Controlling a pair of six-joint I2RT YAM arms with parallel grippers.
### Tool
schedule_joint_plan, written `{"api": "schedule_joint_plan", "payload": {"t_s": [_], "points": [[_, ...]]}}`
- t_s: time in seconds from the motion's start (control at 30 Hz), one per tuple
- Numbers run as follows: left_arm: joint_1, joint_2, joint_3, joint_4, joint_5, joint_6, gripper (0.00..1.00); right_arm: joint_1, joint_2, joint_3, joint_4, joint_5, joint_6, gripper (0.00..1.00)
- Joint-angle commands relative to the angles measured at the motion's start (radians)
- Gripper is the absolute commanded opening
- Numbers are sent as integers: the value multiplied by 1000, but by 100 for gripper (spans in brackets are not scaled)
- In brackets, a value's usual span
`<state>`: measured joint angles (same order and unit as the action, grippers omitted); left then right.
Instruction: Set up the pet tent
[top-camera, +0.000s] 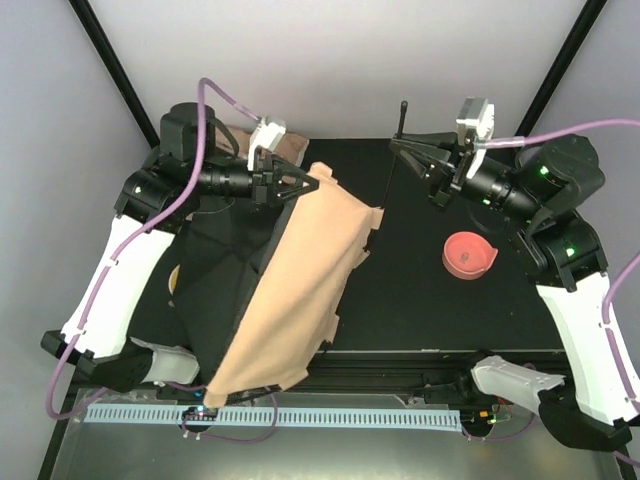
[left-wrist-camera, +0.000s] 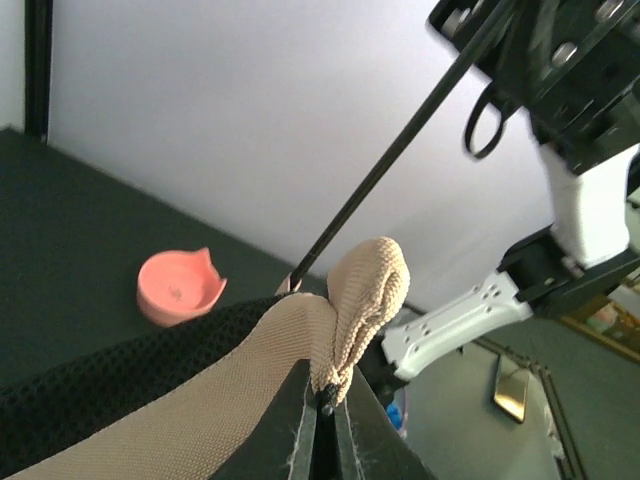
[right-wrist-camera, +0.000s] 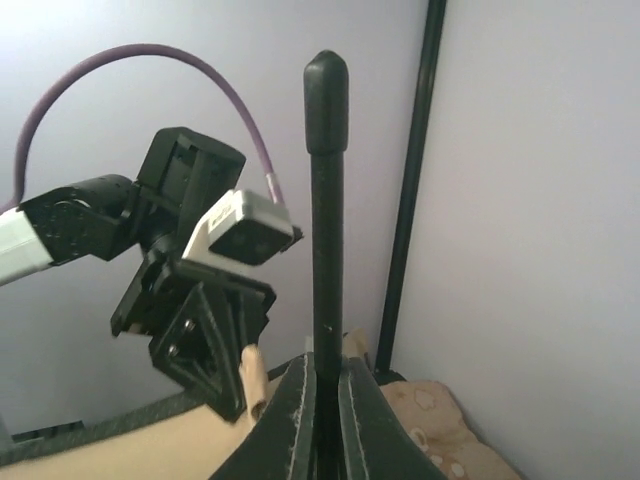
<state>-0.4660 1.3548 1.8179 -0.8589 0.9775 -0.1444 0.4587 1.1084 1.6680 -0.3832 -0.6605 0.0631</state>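
The pet tent (top-camera: 300, 280) is a tan canvas sheet with black lining, draped from the upper left down to the table's front edge. My left gripper (top-camera: 312, 184) is shut on a bunched tan corner of it; the left wrist view shows the fabric (left-wrist-camera: 365, 300) pinched between the jaws of that gripper (left-wrist-camera: 327, 400). My right gripper (top-camera: 398, 146) is shut on a thin black tent pole (top-camera: 403, 118). In the right wrist view the pole (right-wrist-camera: 326, 200) stands upright between the closed jaws of this gripper (right-wrist-camera: 322, 375), its rounded tip up. The same pole (left-wrist-camera: 400, 150) slants across the left wrist view.
A pink cat-shaped bowl (top-camera: 468, 254) sits on the black table at the right; it also shows in the left wrist view (left-wrist-camera: 178, 287). A beige floral cushion (right-wrist-camera: 440, 420) lies at the back left corner, also in the top view (top-camera: 285, 146). Black frame posts (right-wrist-camera: 410, 180) stand by the walls.
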Motion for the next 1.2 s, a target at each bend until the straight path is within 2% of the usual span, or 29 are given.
{"api": "schedule_joint_plan", "payload": {"t_s": [0.0,0.13,0.37,0.43,0.6,0.7,0.83,0.97,1.07,1.17], "points": [[-24,-68,68,366,67,-259,2,7,-38,-32,-86,-76,-27,1],[-25,-40,110,548,87,-413,2,6,-85,-86,-99,-74,-31,1],[-43,144,367,595,95,-527,2,6,-148,-170,-90,-35,-43,1],[-48,185,413,645,113,-544,1,5,-167,-201,-85,19,-58,1],[-51,277,446,663,114,-485,1,5,-277,-369,53,306,-46,1],[-64,324,446,583,102,-375,2,6,-333,-457,97,394,-60,1],[-116,351,445,342,0,-73,2,6,-366,-557,98,370,-71,1],[-165,361,441,107,-65,187,1,6,-367,-616,42,257,-52,1],[-171,341,428,-45,-137,305,2,7,-342,-628,-41,124,-32,1],[-171,297,351,-119,-147,386,2,27,-292,-604,-164,1,-39,1]]}}
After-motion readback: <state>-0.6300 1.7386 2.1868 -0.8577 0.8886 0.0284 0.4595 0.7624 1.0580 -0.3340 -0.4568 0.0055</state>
